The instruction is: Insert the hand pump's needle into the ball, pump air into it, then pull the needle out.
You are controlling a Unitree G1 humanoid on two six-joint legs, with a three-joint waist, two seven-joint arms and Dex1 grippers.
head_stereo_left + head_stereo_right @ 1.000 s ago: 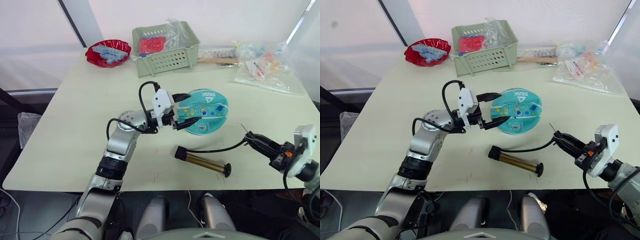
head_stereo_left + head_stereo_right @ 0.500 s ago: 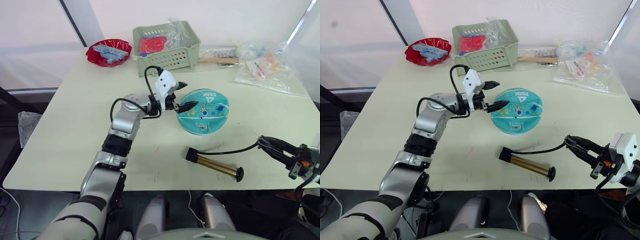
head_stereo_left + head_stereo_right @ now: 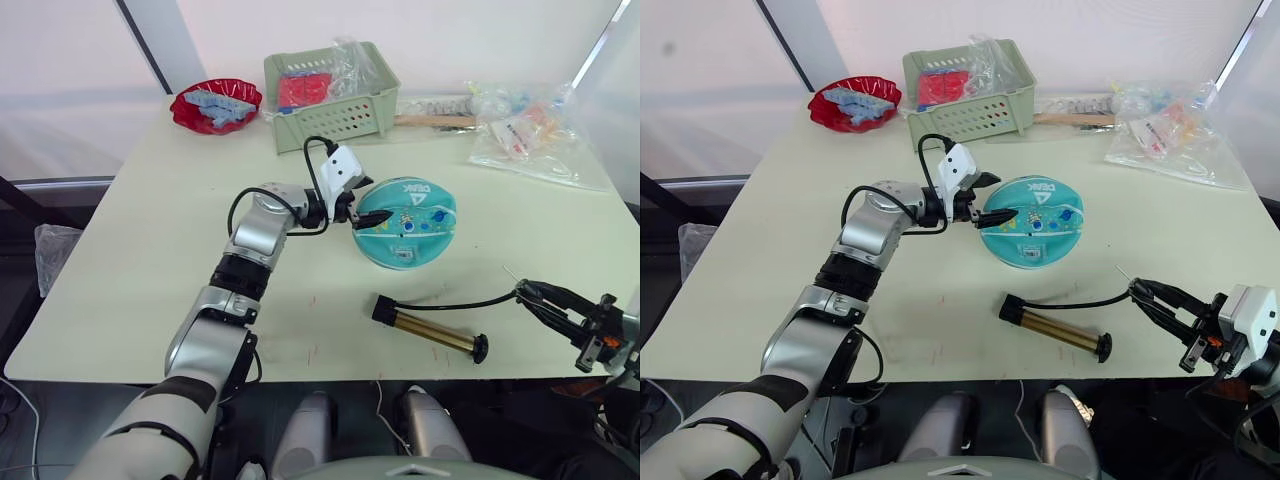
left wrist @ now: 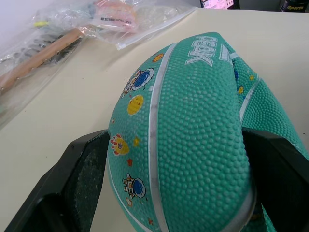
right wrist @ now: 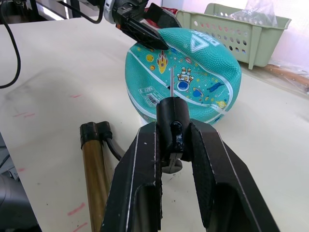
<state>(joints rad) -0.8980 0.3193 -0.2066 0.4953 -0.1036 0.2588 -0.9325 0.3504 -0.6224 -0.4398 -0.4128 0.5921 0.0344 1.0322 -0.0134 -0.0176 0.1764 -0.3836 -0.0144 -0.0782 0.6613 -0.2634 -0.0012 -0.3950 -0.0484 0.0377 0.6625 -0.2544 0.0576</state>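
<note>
open fingers (image 4: 87,179) of left gripper (image 3: 366,205) straddle one ball (image 3: 405,224); right gripper (image 5: 175,140) pinches one needle (image 5: 171,81).

Pale cream tabletop (image 3: 170,230), faint red marks near its front edge | white translucent curtain wall (image 3: 80,60) behind, evenly backlit | dark diagonal frame bar (image 3: 150,45) | dark floor with cables below left
</note>
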